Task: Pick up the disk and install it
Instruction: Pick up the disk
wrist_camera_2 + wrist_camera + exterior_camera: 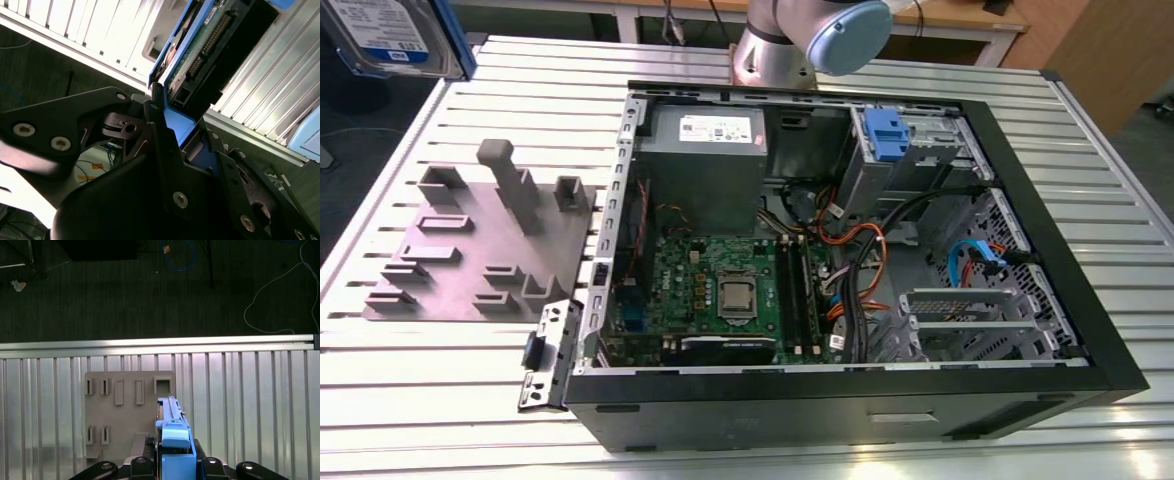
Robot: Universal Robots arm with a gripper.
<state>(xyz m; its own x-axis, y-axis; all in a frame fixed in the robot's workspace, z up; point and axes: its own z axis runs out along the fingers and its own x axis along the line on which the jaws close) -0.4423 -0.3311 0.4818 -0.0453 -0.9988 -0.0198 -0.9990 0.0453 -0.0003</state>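
Slippage is what we fear, since the claw (175, 461) is clamped on the disk (174, 437), holding it edge-on in the air above the grey fixture plate (120, 410), and so narrow a grip could let it drop.

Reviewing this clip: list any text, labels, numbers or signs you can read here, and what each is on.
No text reads legibly.
White-and-blue label on the silver-grey disk in its blue carrier, held by the gripper: too small.
White label on the grey power supply box: too small.
Small label on the front of the black computer case: blurred.
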